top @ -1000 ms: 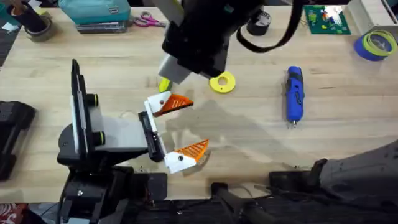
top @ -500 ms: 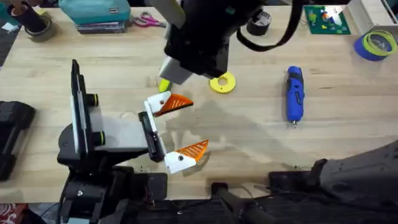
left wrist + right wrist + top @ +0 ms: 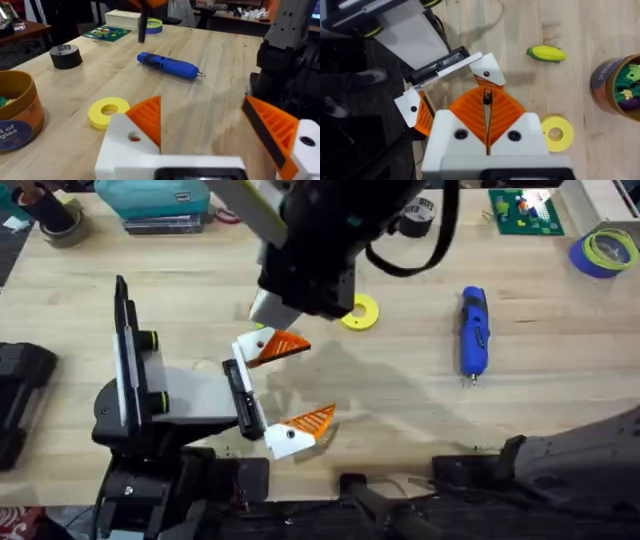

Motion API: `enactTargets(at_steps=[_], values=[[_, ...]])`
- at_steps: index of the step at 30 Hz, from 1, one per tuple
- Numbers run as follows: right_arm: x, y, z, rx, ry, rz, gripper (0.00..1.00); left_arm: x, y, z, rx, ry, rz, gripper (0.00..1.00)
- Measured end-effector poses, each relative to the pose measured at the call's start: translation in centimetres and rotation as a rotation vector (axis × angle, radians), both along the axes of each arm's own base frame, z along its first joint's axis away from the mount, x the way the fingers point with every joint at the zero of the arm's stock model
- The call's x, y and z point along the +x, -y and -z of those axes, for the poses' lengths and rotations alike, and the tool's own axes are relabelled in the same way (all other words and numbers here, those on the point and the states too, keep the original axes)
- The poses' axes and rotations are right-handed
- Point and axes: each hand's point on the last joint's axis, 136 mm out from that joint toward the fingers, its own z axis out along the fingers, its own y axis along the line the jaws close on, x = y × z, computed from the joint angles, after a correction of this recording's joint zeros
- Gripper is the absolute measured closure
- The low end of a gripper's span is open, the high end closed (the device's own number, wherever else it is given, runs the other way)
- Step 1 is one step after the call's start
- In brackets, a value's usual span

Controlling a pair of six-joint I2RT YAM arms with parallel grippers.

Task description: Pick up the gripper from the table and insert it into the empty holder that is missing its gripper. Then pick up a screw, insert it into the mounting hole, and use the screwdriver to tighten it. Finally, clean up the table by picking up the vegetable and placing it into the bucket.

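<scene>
Bucket [image 3: 17, 117] label partly readable.

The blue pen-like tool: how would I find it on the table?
Start at the wooden table and look to its right half, where the tool lies by itself on bare wood. The blue screwdriver is long and pen-shaped with a thin metal tip; the yellow ring beside it is flat and round.

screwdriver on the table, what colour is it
Blue, with a thin metal bit; the screwdriver shows best in the left wrist view.
</scene>
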Motion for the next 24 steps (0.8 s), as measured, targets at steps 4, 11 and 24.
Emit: enactTargets(at_steps=[4, 11, 24], values=[[-0.1, -0.1, 0.7, -0.007, -0.014, -0.005, 0.995, 0.0, 0.0, 0.0, 0.000, 0.000, 0.000, 0.015], [0.0, -0.5, 1.6, -0.010, -0.021, -0.006, 0.996, 0.0, 0.0, 0.0, 0.000, 0.000, 0.000, 0.015], [0.0, -1.7, 3.5, -0.038, -0.044, -0.025, 0.996, 0.0, 0.0, 0.0, 0.000, 0.000, 0.000, 0.015]])
